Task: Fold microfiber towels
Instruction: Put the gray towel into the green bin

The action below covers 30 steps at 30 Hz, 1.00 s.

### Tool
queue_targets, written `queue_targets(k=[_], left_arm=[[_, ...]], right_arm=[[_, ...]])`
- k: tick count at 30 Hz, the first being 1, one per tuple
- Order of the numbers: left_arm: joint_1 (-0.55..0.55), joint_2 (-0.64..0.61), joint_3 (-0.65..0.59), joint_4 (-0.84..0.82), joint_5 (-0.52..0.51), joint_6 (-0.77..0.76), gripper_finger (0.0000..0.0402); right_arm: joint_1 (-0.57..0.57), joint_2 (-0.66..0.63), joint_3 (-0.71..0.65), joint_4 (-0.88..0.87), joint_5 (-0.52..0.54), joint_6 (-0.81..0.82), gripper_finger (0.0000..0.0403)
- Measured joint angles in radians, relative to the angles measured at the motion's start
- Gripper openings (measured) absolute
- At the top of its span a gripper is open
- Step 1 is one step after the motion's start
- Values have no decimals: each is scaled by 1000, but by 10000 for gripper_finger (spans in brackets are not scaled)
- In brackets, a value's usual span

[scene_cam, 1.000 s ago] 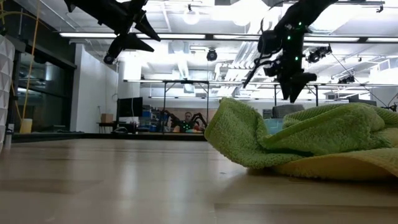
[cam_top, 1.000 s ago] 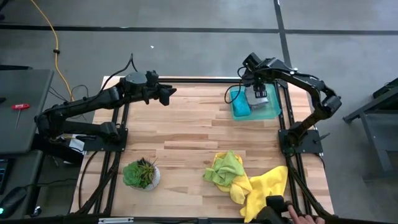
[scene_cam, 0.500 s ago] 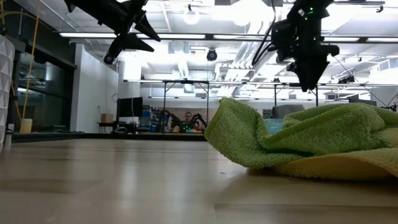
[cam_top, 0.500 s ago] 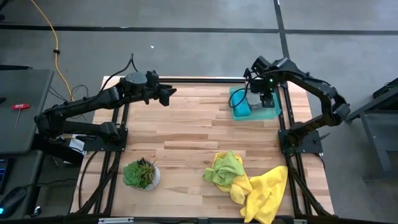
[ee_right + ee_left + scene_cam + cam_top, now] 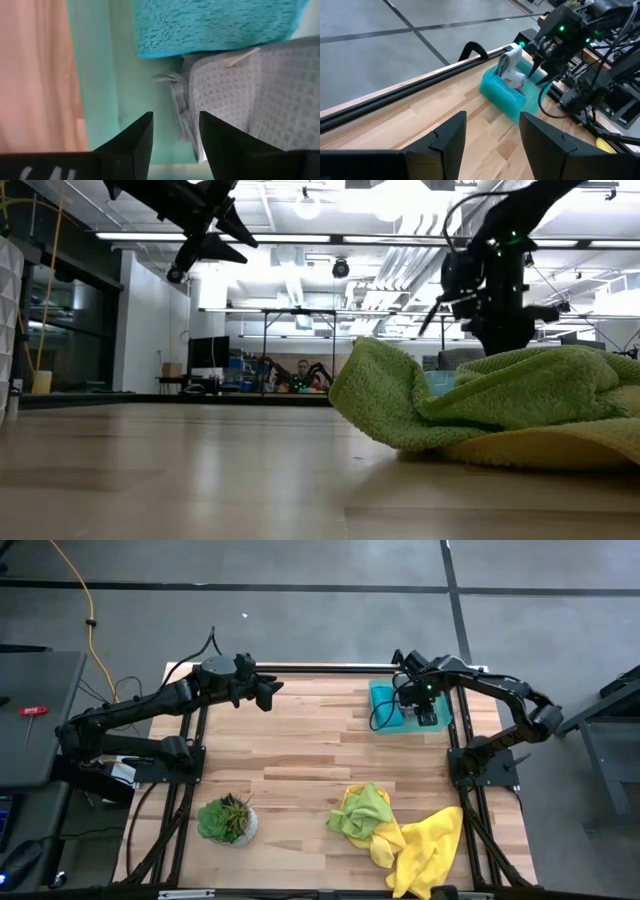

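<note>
A folded teal towel (image 5: pixel 385 710) and a folded pale grey-white towel (image 5: pixel 240 95) lie side by side on the green tray (image 5: pixel 443 723) at the table's far right. My right gripper (image 5: pixel 175 145) points straight down just over the tray, open, above the grey towel's edge and touching nothing. A crumpled lime green towel (image 5: pixel 364 810) rests partly on a crumpled yellow towel (image 5: pixel 425 845) at the near right. My left gripper (image 5: pixel 270 693) waits open in the air at the far left, with nothing between its fingers (image 5: pixel 447 142).
A small potted plant (image 5: pixel 227 820) stands near the table's near left corner. Bare wood lies across the middle (image 5: pixel 300 750). A black rail (image 5: pixel 420 85) runs along the far edge. In the low view the green towel (image 5: pixel 470 405) fills the right side.
My right gripper has tipped over to point straight down and sunk toward the tray, shifting a little toward the table's near edge. The towels on the tray and those at the near right have stayed put.
</note>
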Motion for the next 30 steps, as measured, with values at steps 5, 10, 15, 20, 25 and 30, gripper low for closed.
queue_targets(k=[5, 10, 15, 20, 25, 30], left_arm=[[0, 0, 0, 0, -1, 0, 175], [0, 0, 0, 0, -2, 0, 175], [0, 0, 0, 0, -2, 0, 175], [0, 0, 0, 0, -2, 0, 175], [0, 0, 0, 0, -2, 0, 175], [0, 0, 0, 0, -2, -1, 175]], right_arm=[[0, 0, -74, 93, 60, -56, 150], [0, 0, -113, 154, 67, -65, 150], [0, 0, -136, 219, 67, -77, 160], [1, 0, -171, 271, 81, -90, 199], [7, 0, -192, 264, 98, -114, 228], [7, 0, -192, 292, 99, -106, 232]])
